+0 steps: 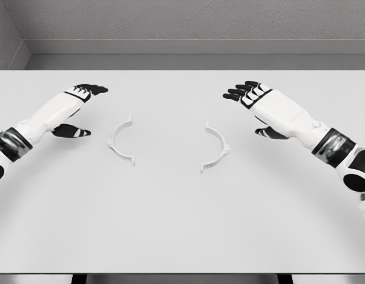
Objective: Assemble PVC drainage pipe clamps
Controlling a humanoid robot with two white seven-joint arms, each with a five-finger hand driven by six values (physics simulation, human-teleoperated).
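2 thin white semicircular plastic clamp halves are lying flat on the plain white table (182, 225), well apart, their open sides facing each other. The left clamp half (120, 141) is sitting near the left hand (81, 109); the right clamp half (216, 148) is sitting near the right hand (253, 106). Both white-and-black hands are hovering outside the halves with fingers extended and relaxed, gripping nothing. The thumbs appear to be just above the surface, though contact is hard to judge.
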